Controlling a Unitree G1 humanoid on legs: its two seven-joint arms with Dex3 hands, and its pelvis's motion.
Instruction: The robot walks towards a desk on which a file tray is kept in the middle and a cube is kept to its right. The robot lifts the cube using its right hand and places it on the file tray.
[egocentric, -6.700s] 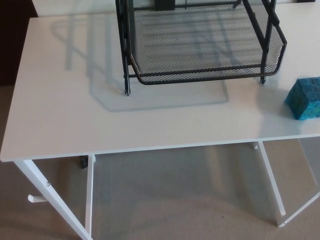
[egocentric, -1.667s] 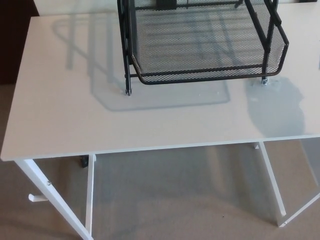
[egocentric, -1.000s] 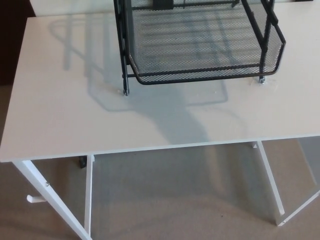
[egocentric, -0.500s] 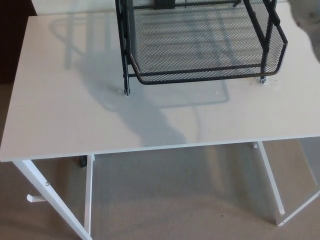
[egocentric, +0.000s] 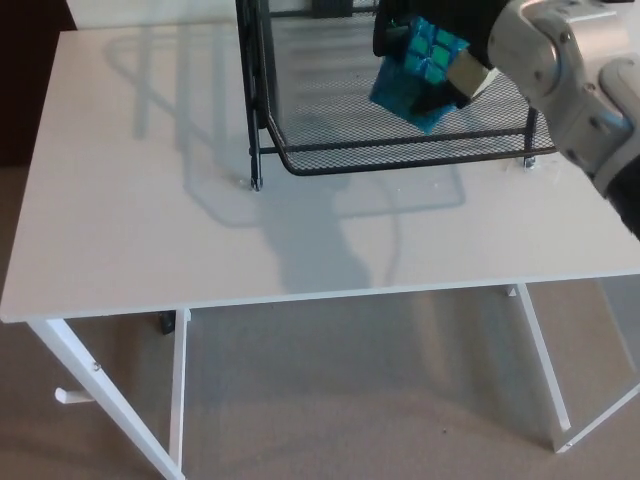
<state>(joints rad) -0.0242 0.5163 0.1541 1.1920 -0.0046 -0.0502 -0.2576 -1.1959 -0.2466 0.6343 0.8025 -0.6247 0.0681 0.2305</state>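
You're looking down on a white desk (egocentric: 150, 220) whose matte top fills most of the head view, with the black mesh file tray (egocentric: 400, 160) standing at 12 o'clock and cut off by the upper edge. The right hand (egocentric: 470, 30) comes in from 2 o'clock on a grey and white forearm (egocentric: 580, 80), and its black fingers are closed around the cube (egocentric: 420, 75), a teal block with a darker grid pattern. The cube is tilted and sits over the tray's front right part, inside the line of its rim. You cannot tell from here whether it touches the mesh floor. A soft grey shadow (egocentric: 320, 250) runs from the tray's front edge toward 6 o'clock across the bare tabletop, and fainter shadow bars lie on the desk toward 10 o'clock. Below the front edge you can see white desk legs (egocentric: 178, 390) and beige carpet (egocentric: 350, 400). Something dark brown (egocentric: 25, 90) stands off the desk's edge at 9 to 10 o'clock. The left hand does not show.
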